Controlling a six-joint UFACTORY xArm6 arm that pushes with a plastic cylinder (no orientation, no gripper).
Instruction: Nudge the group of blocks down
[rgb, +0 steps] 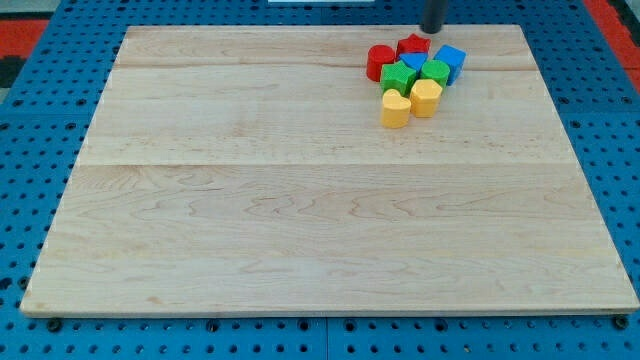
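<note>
A tight group of blocks sits near the view's top right of the wooden board (300, 200). It holds a red cylinder (379, 62), a red star-shaped block (413, 45), a blue block (451, 61), another blue block (413, 62), a green block (398, 78), a second green block (435, 72), a yellow block (426, 97) and a yellow heart-shaped block (396, 109). My tip (433, 31) is at the board's top edge, just above the group, close to the red star and the blue block.
The board lies on a blue perforated table (30, 150). A red area (610, 20) shows at the view's top right corner.
</note>
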